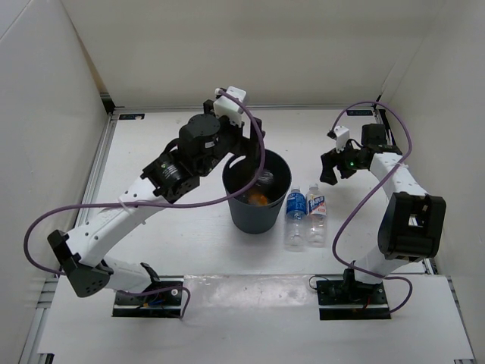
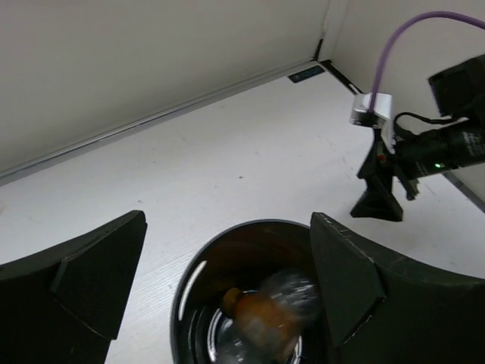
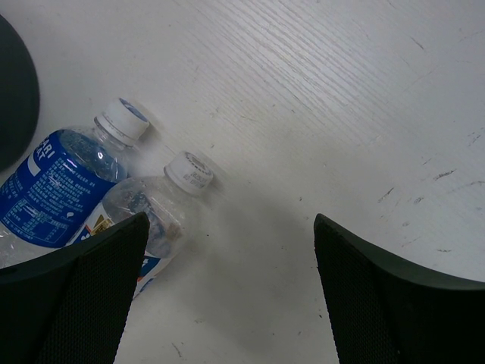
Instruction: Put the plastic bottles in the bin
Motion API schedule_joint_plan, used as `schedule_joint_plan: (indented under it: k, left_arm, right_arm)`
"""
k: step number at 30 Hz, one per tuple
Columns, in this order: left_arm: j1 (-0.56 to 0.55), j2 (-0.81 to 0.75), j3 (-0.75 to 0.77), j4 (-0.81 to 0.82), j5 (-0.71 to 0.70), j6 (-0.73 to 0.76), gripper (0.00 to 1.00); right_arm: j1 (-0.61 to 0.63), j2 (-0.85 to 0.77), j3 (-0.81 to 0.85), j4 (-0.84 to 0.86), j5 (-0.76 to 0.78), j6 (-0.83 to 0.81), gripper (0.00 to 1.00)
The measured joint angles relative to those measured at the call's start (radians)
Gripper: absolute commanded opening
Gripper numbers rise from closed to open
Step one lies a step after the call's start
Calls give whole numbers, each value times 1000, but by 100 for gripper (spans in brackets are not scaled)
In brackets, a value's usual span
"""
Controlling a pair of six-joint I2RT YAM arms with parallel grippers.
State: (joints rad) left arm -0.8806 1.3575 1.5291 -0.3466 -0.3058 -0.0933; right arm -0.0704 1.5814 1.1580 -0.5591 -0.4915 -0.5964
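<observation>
Orange bottle lying in the bin; two clear bottles lying on the counter.
From above, the left gripper is hovering over the bin, its fingers partly hidden by the wrist; the blue-labelled bottle and white-and-blue-labelled bottle are lying side by side just right of the bin, near the right gripper. The left wrist camera is showing jaws spread wide above the bin's mouth, the orange bottle blurred, the bin's near side cut off. The right wrist camera is showing jaws spread wide, both clear bottles cut off at lower left.
</observation>
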Motion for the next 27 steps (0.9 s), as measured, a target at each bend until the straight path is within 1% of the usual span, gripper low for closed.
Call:
schedule_joint_plan:
  k: [2,4,7,9,13,15,18,22,27]
  left_arm:
    - [0,-13,-8,-3,-45,7,99]
    - [3,-39,-32,-10,-121,11,99]
    - [32,-112,-103,-43,-230,-15,99]
    - [105,-193,-180,-81,-275,-64,99]
    - [286,-372,-336,-185,-356,-183,99]
    - [334,-451,-397,-240,-370,-229,99]
    - [390,-548,-489,-320,-381,-297,99]
    - [432,-622,-585,-414,-388,-406,99]
    - [450,-693,-708,-461,-386,-542,99]
  right_arm:
    - [2,0,0,0,4,1,90]
    - [3,0,0,0,8,2,90]
    - [1,0,0,0,10,2,90]
    - [-6,0,0,1,9,7,90]
    - [-14,0,20,-29,39,18,90]
    - [-13,0,53,-57,63,30,90]
    - [-18,0,117,-137,54,43,90]
    - [-20,9,178,-286,45,72,90]
    - [80,124,214,-451,137,165,90]
